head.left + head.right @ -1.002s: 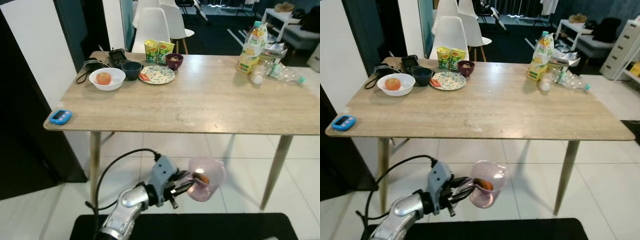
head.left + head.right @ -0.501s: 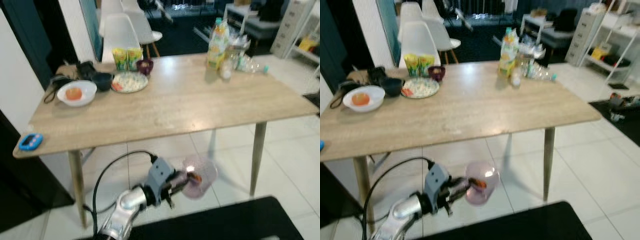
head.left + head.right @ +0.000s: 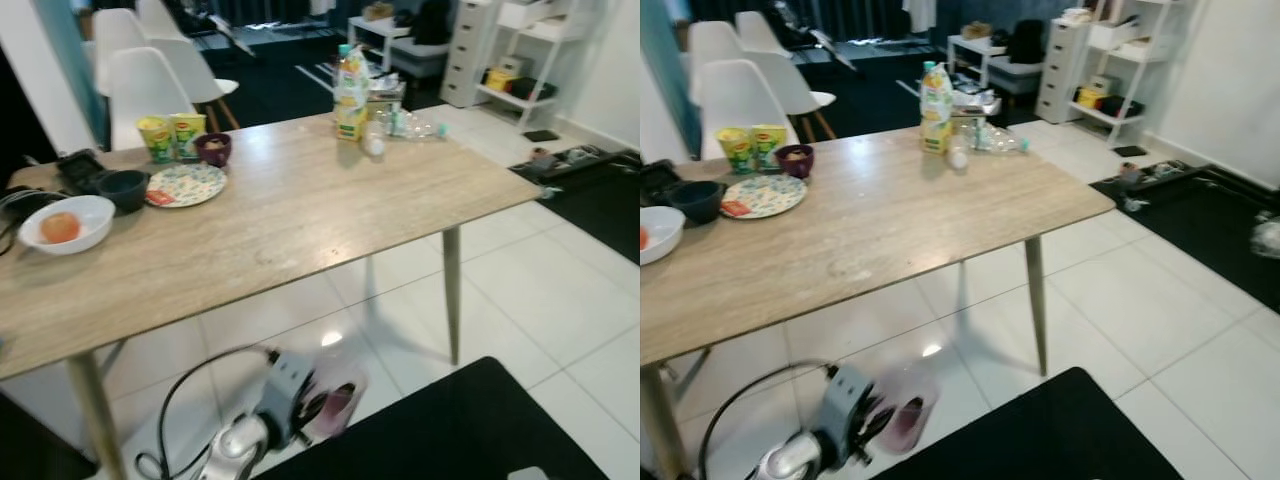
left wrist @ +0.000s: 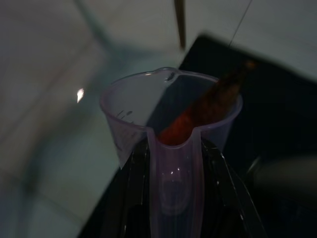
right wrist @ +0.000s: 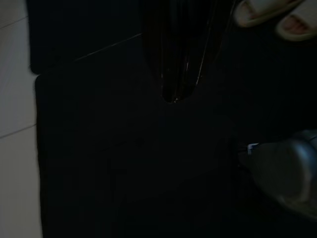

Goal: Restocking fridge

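Two black fingers of the left gripper are clamped on the handle of a translucent pink measuring cup, one finger on each side of it, so the jaws stand only as far apart as the handle is wide. Inside the cup an orange-red piece of food leans against the wall, its tip poking above the rim; I cannot tell what kind of food it is. The cup hangs low over the white tiled floor, in front of the near edge of the wooden table and right beside the edge of a black mat.

Up on the table, a white bowl with an orange fruit in it sits near the left end. Next to it stands a dark bowl, then a patterned plate. Behind the plate, close to the far edge, are two yellow-green cartons and a small maroon bowl. Near the far right corner stand a juice bottle and, just beside it, a clear plastic bottle lying on its side. White chairs stand beyond the far edge.

The right gripper hangs idle over the black mat in deep shade, its fingers pressed together to a single tip. A person's feet in pale slippers stand on the mat nearby.
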You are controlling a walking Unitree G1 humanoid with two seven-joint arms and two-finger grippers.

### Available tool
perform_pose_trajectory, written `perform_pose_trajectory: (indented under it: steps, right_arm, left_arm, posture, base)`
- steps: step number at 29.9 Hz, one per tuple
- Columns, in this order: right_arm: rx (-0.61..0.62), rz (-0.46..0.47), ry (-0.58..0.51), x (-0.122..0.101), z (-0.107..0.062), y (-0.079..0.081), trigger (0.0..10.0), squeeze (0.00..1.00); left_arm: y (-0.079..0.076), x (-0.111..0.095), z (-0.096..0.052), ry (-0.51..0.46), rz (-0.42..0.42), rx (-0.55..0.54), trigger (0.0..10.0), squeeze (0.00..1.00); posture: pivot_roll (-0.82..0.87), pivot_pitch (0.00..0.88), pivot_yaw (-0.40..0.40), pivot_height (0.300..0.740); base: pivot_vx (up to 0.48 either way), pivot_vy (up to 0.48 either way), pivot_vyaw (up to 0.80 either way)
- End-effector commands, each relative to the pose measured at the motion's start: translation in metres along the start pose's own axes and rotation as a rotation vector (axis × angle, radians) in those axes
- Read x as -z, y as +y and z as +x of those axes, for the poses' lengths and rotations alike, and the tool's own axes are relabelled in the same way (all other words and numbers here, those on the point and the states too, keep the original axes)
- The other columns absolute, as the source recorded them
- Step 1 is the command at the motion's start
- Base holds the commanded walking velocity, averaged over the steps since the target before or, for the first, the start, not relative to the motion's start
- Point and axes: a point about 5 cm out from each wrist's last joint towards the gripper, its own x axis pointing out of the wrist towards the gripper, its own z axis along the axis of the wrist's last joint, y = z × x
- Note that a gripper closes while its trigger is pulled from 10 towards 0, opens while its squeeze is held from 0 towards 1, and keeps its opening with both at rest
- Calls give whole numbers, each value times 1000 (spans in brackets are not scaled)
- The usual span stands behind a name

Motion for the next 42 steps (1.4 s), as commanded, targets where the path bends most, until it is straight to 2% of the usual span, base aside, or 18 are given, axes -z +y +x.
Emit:
perform_pose_trajectory:
  steps: [1,5,9,12,17,25,29,35,42]
  right_arm:
    - [8,14,2,0,0,-2,10000,0]
    - [12,7,9,-1,0,-2,10000,0]
    - [12,8,8,-2,0,-2,10000,0]
    - [12,7,4,-3,0,-2,10000,0]
    - [12,7,2,-3,0,-3,10000,0]
    - [11,-2,-1,-3,0,-5,10000,0]
    - [11,-8,-2,-3,0,-6,10000,0]
    - [10,-14,-3,-3,0,-7,10000,0]
    - [9,-16,-4,-3,0,-8,10000,0]
  left_arm:
    - [6,-3,0,-24,-1,-49,10000,0]
    - [10,12,-5,28,-62,-147,10000,0]
    - [13,18,-8,42,-102,-208,10000,0]
    - [17,18,-10,28,-133,-266,10000,0]
    - [18,14,-8,-3,-142,-277,10000,0]
    - [17,-21,8,-140,-92,-213,10000,0]
    - [16,-30,12,-177,-85,-198,10000,0]
    - [9,-58,23,-293,-44,-126,10000,0]
    - [-6,-74,31,-355,-14,-48,10000,0]
  posture:
    - [6,0,28,740]
    - [1,0,17,740]
    - [-4,0,14,740]
    - [-1,0,11,740]
    - [6,0,7,740]
    - [11,0,0,740]
    - [11,0,-9,740]
    - [10,0,-13,740]
    - [10,0,-12,740]
  base:
    - [0,0,-756]
    - [0,0,-756]
    - [0,0,-756]
    - [0,0,-754]
    - [0,0,-753]
    - [0,0,-756]
    - [0,0,-756]
    - [0,0,-756]
    - [0,0,-756]
